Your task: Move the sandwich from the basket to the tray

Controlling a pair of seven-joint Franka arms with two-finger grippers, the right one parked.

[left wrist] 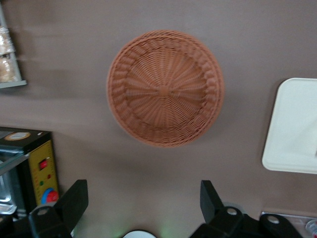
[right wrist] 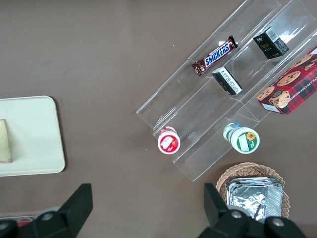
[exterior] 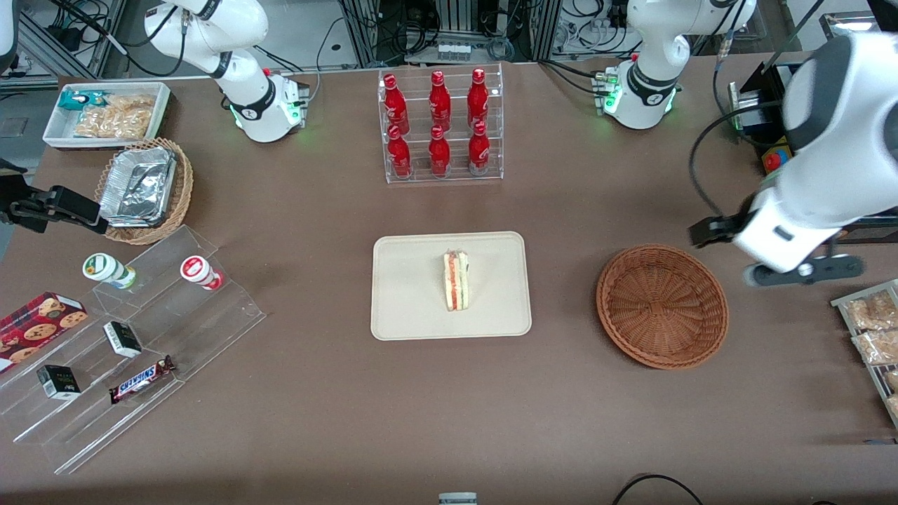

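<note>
One sandwich (exterior: 456, 281) lying on the single tray (exterior: 407, 308), mid-counter (exterior: 316, 421).
One empty basket (exterior: 661, 306) sits beside the tray, toward the working arm's end. The pincer (left wrist: 143, 201) hangs above the counter near the basket, fingers (left wrist: 74, 201) spread wide, gripping nothing. Six red bottles (exterior: 439, 123) stand in one clear rack, farther from the front camera.

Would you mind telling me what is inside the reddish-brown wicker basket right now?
Nothing: the basket shows only its bare woven floor, fully uncovered. The sandwich lies on the tray. The open gripper hovers above the table beside the basket, toward the working arm's end, holding nothing.
</note>
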